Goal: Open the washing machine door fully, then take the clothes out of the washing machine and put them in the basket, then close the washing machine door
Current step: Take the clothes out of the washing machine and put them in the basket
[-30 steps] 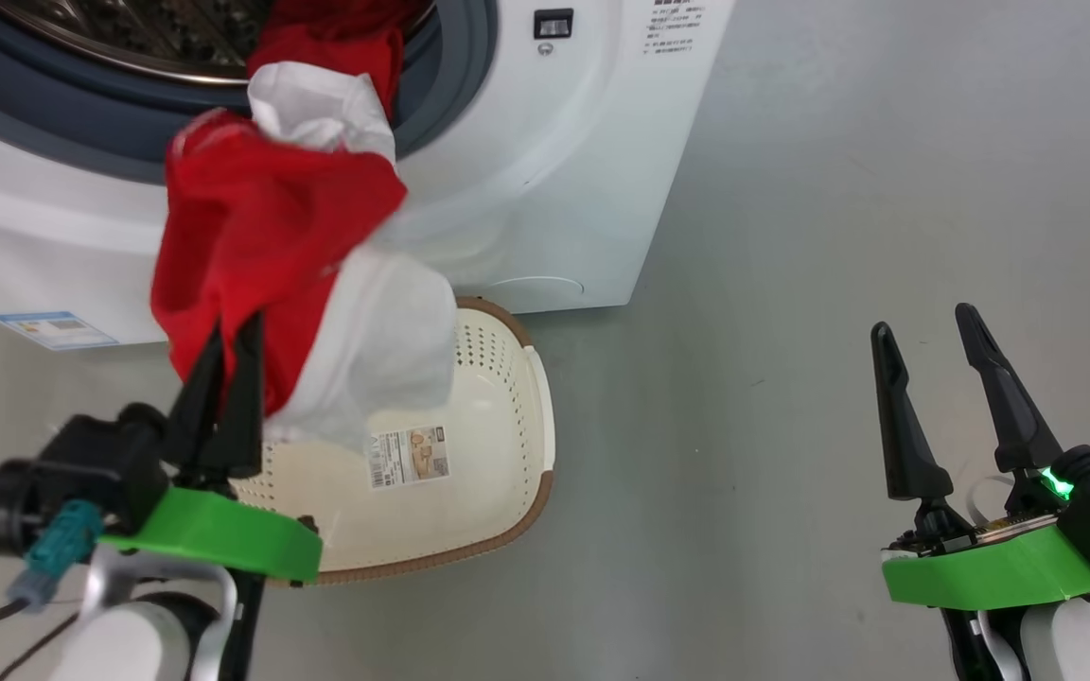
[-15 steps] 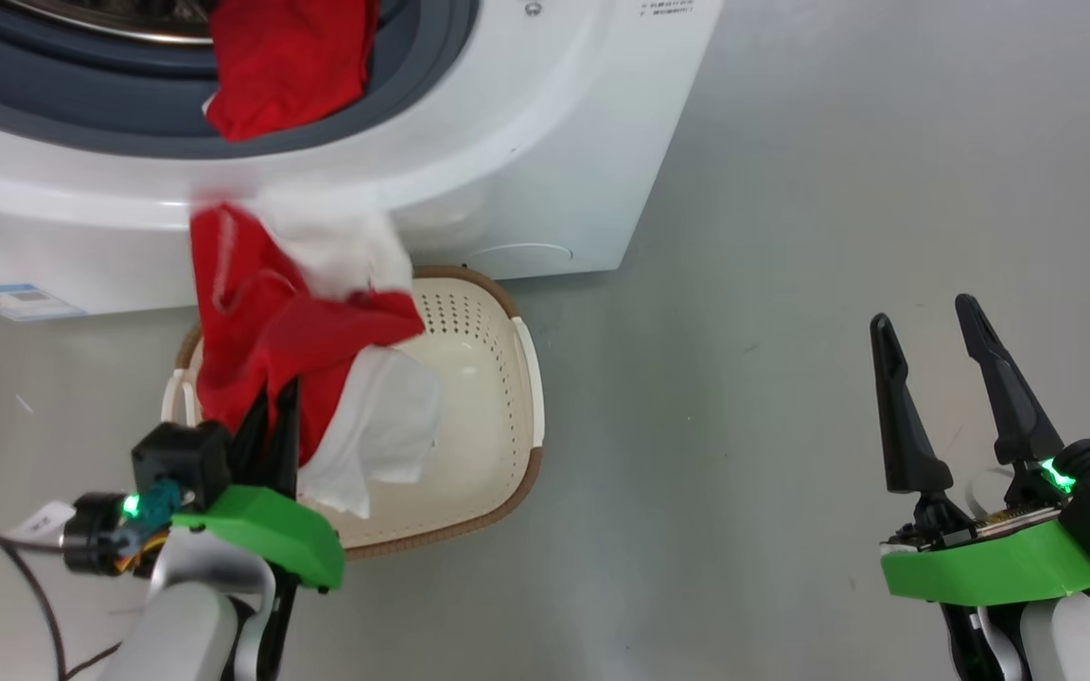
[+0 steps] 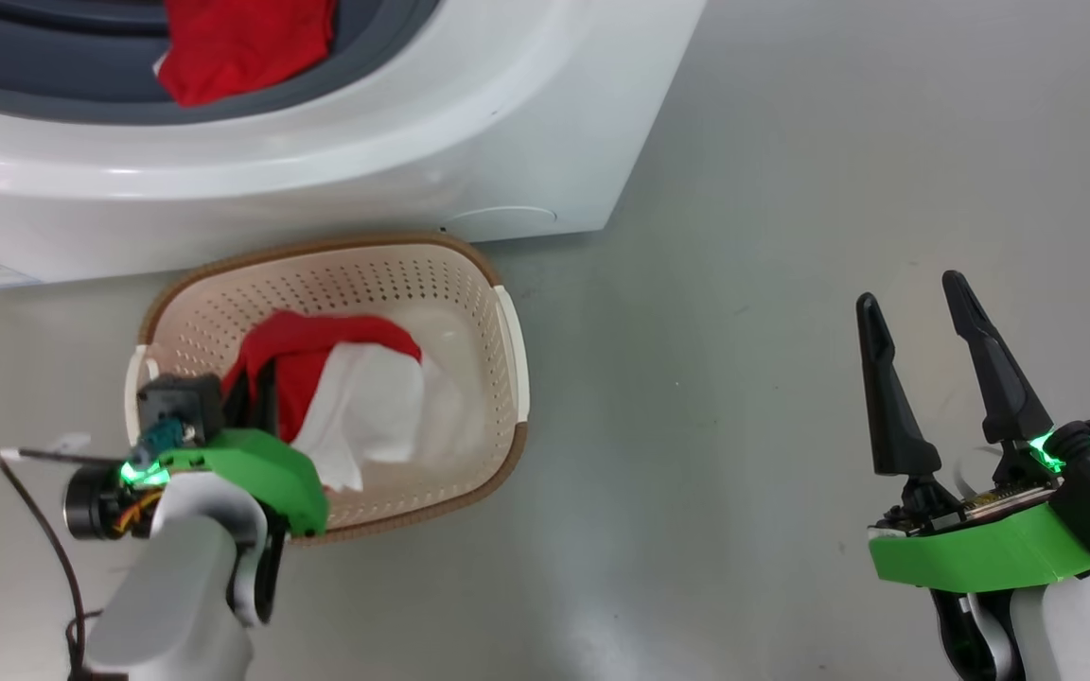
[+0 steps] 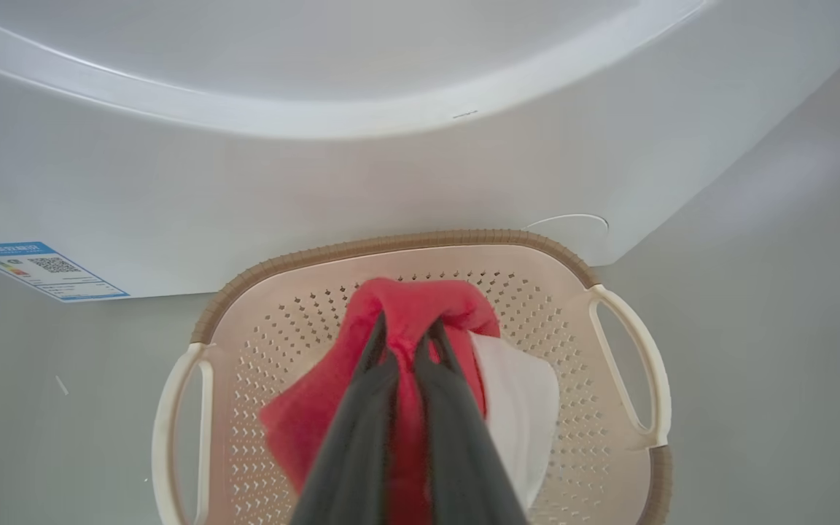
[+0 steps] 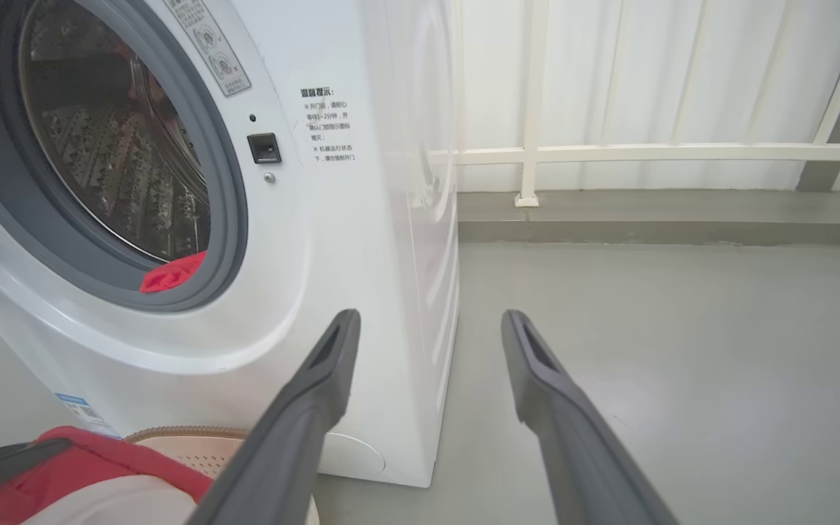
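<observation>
**Step one: reads as complete.** I see the mouth of the washing machine [image 3: 469,142] unobstructed, with its grey gasket [image 3: 25,95] and steel drum [image 5: 114,146] exposed. I therefore judge that the door is swung clear.

**Step two: in progress.**
- My left gripper [image 4: 407,337] is clamped on the clothes [image 3: 318,345]. It pinches a red garment, and a white fabric piece [image 3: 375,411] hangs against that garment's right side.
- The bundle is inside the basket [image 3: 318,248], toward its left wall and below the brown rim.
- I cannot tell whether the bundle rests on the basket bottom or hangs just above it. It is not yet let go.

**Containers.**
- The basket stands on the floor [image 3: 744,236], just in front of the machine's lower front edge, toward its right front corner. As far as I see, it holds nothing besides this bundle.
- The drum is not empty. A second red garment [image 3: 242,47] lies over the lower lip of the gasket.

**Right arm.** My right gripper [image 3: 909,293] hangs empty with its jaws spread wide, over bare floor and well apart from the basket.

**Left to do, in my judgement.**
1. Release the bundle.
2. Fetch the second red garment and deposit it in the basket.
3. Close the door.
</observation>
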